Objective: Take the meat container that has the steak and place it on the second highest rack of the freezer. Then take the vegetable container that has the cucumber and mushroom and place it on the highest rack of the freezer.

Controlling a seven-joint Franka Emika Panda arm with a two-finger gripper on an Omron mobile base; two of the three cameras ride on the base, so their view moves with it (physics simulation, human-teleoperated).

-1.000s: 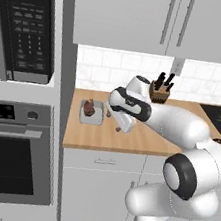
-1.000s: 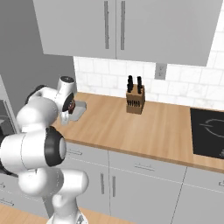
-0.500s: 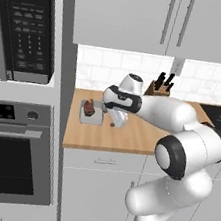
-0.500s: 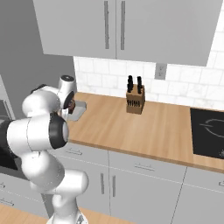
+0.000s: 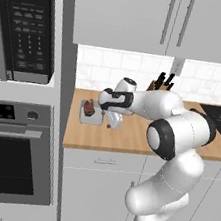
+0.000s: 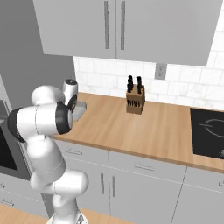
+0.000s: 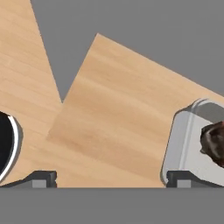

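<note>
gripper low beside the meat container on the counter

the meat container sits on the wooden counter at its left end, just beside the tall grey oven column. it is a shallow grey tray with rounded corners, and a dark reddish-brown steak lies inside it. in the hand view the tray's rim shows at the right, with the steak partly cut off by the edge.

the gripper hangs low over the counter just to the right of the container, pointing down. in the hand view its two fingertips stand wide apart, released, with bare wood between them; the right tip sits at the container's near rim, and nothing is held.

a knife block stands farther back on the counter near the tiled wall, well apart from the container. a black cooktop is set into the counter's right end.
</note>
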